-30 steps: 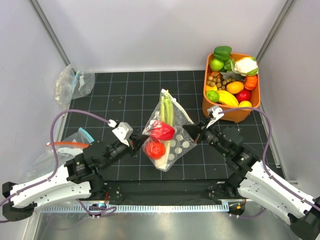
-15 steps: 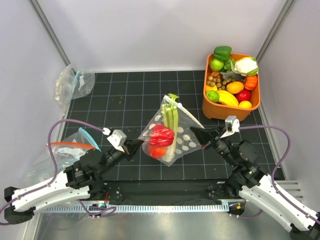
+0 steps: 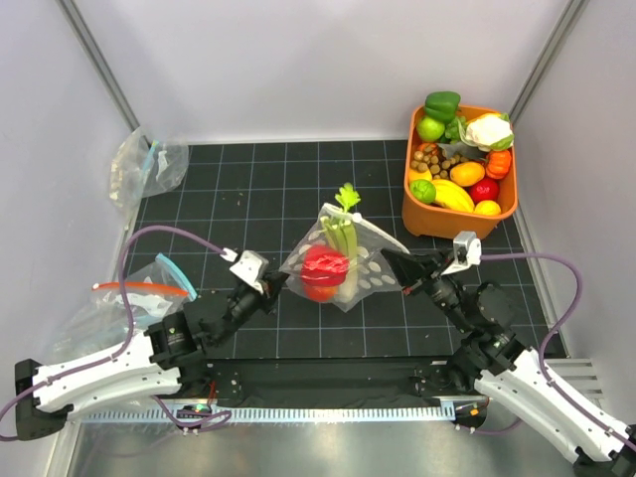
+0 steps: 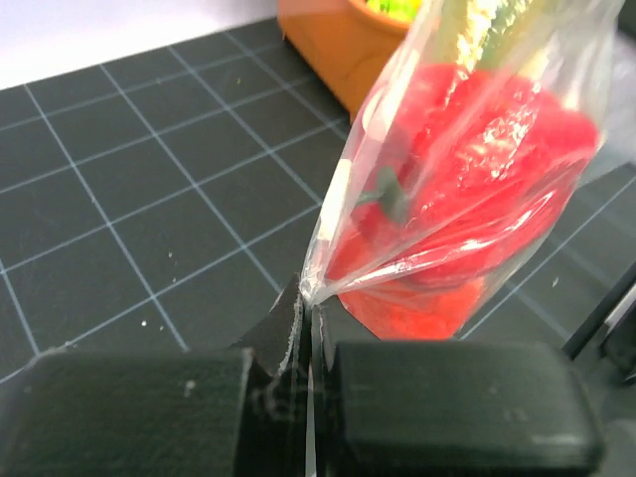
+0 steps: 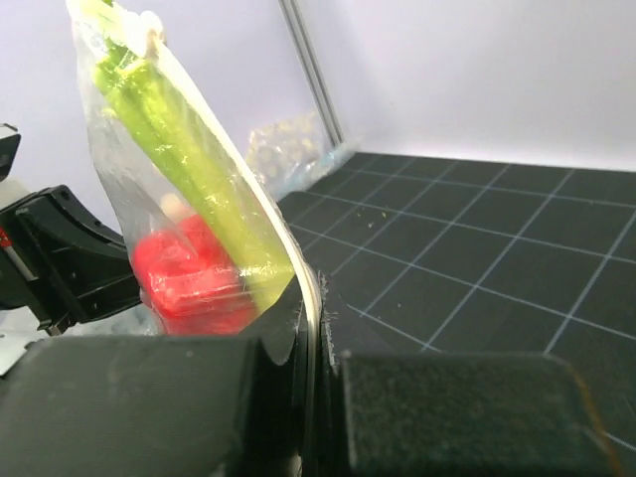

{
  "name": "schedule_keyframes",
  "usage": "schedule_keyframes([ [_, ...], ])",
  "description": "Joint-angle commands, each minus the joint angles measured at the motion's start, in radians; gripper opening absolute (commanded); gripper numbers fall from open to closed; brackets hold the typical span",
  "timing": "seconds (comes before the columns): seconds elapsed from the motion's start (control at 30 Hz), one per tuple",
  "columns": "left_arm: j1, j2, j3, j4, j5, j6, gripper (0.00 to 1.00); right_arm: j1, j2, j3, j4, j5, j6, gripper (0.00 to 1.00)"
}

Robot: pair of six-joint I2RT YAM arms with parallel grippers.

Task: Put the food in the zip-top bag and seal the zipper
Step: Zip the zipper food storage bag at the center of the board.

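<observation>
You are holding the zip-top bag [image 3: 370,270] over the bench [image 3: 248,194], left gripper [image 3: 272,284] and right gripper [image 3: 391,260] each clamped on an opposite edge. The celery stalk [image 3: 343,231] and red vegetables [image 3: 324,268] are sitting inside, but leaves are poking out the mouth, likely blocking any seal; the film may slip.

The top external view looks down and forward from above the near edge, covering the whole gridded surface [image 3: 248,189]. Each wrist view sits low and close behind its own jaws. The left end effector [image 4: 306,303] faces right toward the orange bin [image 4: 338,40], and the right end effector [image 5: 310,293] faces left. All 3 views share the zip-top bag [image 3: 366,268].
</observation>
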Motion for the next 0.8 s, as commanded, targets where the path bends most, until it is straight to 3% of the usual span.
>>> schedule_keyframes([
  [0.0,0.004,-0.040,-0.011,0.053,-0.159,-0.026,0.00,-0.002,-0.014,-0.029,0.092,0.147,-0.007,0.05],
  [0.1,0.006,-0.018,-0.016,0.068,-0.161,-0.026,0.02,-0.002,0.060,-0.030,0.149,0.087,0.005,0.05],
  [0.2,0.004,0.005,-0.001,0.056,-0.161,-0.023,0.24,-0.002,0.114,-0.010,0.204,0.037,0.015,0.01],
  [0.23,0.006,0.008,0.005,0.053,-0.156,-0.023,0.41,-0.002,0.137,-0.003,0.210,0.026,0.015,0.01],
  [0.33,0.004,-0.015,-0.007,0.071,-0.124,-0.011,0.65,-0.002,0.163,0.002,0.239,-0.048,0.004,0.01],
  [0.43,0.004,-0.041,-0.044,0.142,-0.081,0.004,0.76,-0.002,0.177,0.014,0.249,-0.120,-0.002,0.01],
  [0.6,0.006,-0.038,-0.076,0.191,-0.070,0.027,0.84,-0.002,0.171,0.020,0.246,-0.172,-0.010,0.01],
  [0.77,0.004,-0.029,-0.100,0.246,-0.005,0.049,0.86,-0.002,0.157,0.031,0.195,-0.168,-0.022,0.01],
])
